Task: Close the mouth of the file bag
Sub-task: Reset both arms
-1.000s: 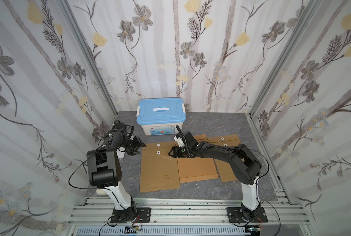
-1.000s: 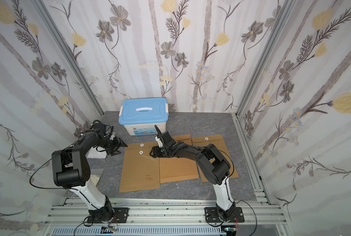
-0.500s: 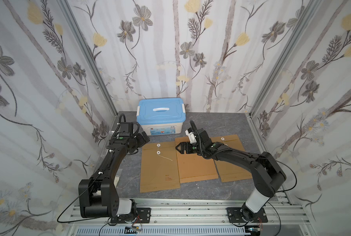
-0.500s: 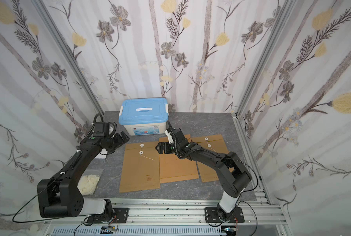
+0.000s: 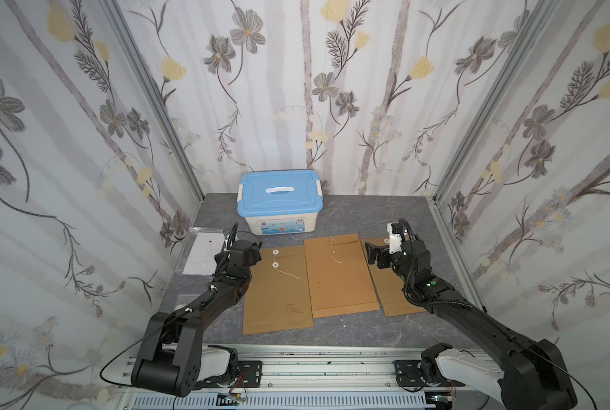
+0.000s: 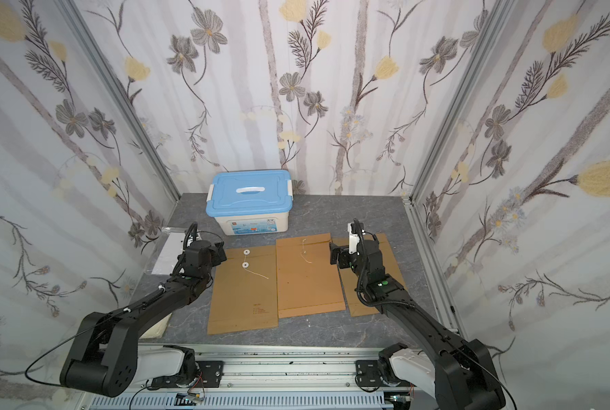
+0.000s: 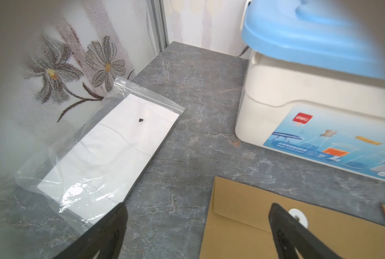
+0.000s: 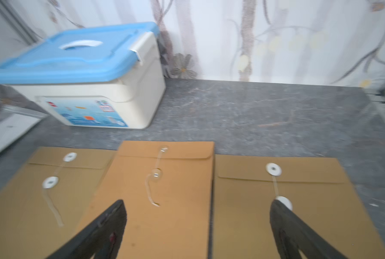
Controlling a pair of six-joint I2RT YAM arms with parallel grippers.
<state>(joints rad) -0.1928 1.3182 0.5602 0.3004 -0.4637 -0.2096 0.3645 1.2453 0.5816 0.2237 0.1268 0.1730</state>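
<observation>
Three brown file bags lie side by side on the grey table, flaps folded down: a left one (image 5: 278, 294), a middle one (image 5: 339, 277) and a right one (image 5: 390, 301). White discs sit on the left bag (image 8: 50, 182), its string trailing loose. The middle bag's string (image 8: 150, 190) also lies loose. On the right bag a string runs between its two discs. My left gripper (image 5: 255, 256) hovers open at the left bag's far left corner (image 7: 243, 201), nothing between its fingers. Open and empty too, my right gripper (image 5: 371, 253) hangs above the seam between middle and right bags (image 8: 197, 201).
A white storage box with a blue lid (image 5: 279, 200) stands at the back, just beyond the bags. A clear zip bag holding white paper (image 7: 110, 145) lies along the left wall. Patterned walls close in three sides; bare table (image 5: 378, 216) lies behind the right bag.
Both grippers have opened wide. The right gripper has moved right, from the middle bag's mouth to the seam by the right bag. The left gripper has risen a little and turned at the left bag's corner.
</observation>
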